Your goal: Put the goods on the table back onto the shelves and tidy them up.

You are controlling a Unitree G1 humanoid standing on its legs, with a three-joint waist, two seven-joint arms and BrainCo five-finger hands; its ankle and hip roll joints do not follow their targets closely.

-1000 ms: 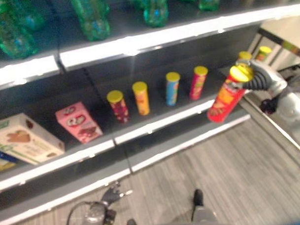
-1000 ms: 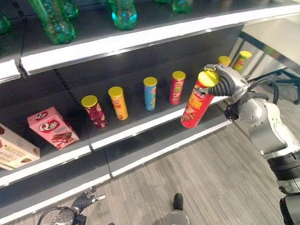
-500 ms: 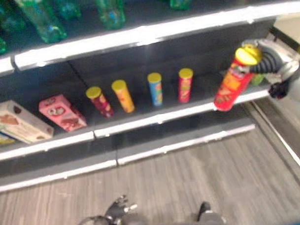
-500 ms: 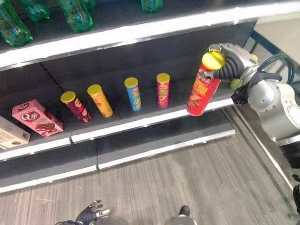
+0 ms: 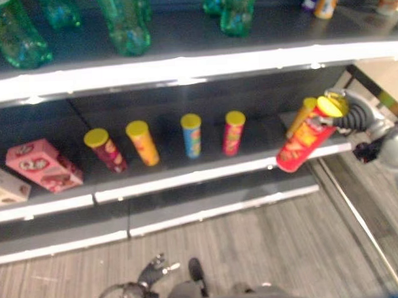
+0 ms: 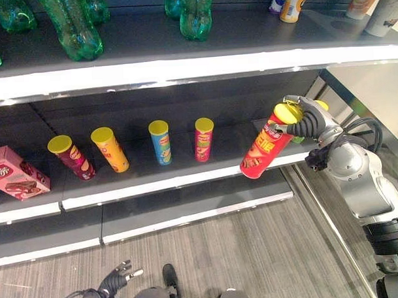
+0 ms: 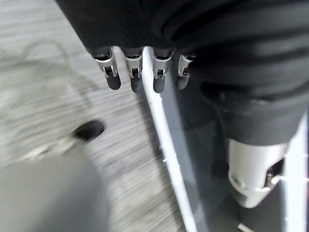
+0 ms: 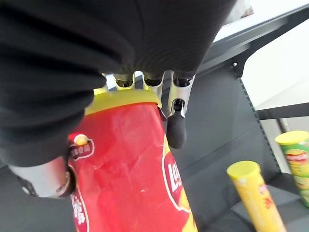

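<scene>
The right hand [image 6: 301,121] grips the tilted red crisp can [image 6: 262,149] by its yellow lid end, fingers curled around it. Since its base overhangs the middle shelf's edge [image 6: 187,177], it could catch there, or knock the yellow can [image 8: 257,196] behind. The left hand [image 6: 116,279] hangs low, fingers relaxed and empty.

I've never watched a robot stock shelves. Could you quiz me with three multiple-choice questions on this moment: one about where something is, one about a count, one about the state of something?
1. Where is the red chip can?
A. Lying on the floor
B. In the right hand, at the front edge of the middle shelf
C. On the top shelf among the green bottles

2. How many small chip cans stand in the row at the middle of that shelf, from the maroon can to the pink can?
A. Two
B. Four
C. Seven

3. How is the left hand?
A. Open, holding nothing
B. Closed on a bottle
C. Holding a box

Answers: 1 B, the fingers wrap its yellow lid. 2 B, maroon, orange, blue and pink show. 3 A, it hangs low over the floor, fingers straight.
</scene>
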